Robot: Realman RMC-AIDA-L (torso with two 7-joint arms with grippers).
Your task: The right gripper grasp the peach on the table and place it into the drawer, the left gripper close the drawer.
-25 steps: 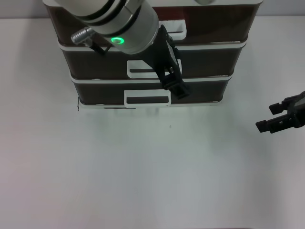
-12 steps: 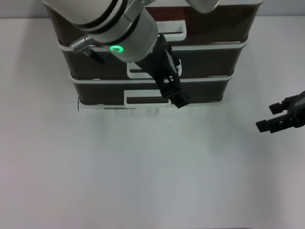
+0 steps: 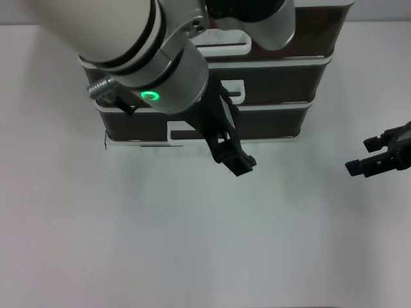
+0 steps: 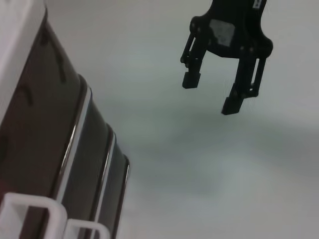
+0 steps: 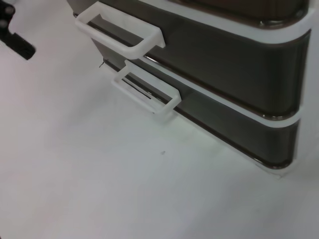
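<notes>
White table [image 3: 128, 224] was bare in front of me, no peach anywhere I could see, so I'd guess it was already inside the drawer unit [image 3: 276, 96]. All the drawers looked pushed in flush, handles lined up. My left gripper [image 3: 232, 162] hung just off the bottom drawer's handle [image 3: 180, 133], and I couldn't tell whether its fingers were apart. My right gripper [image 3: 372, 157] sat far off beside it, fingers apart, holding nothing. Pretty much done, I'd say.

three drawers [image 3: 270, 77], three handles [image 5: 120, 31], two hands [image 3: 379, 159]
</notes>
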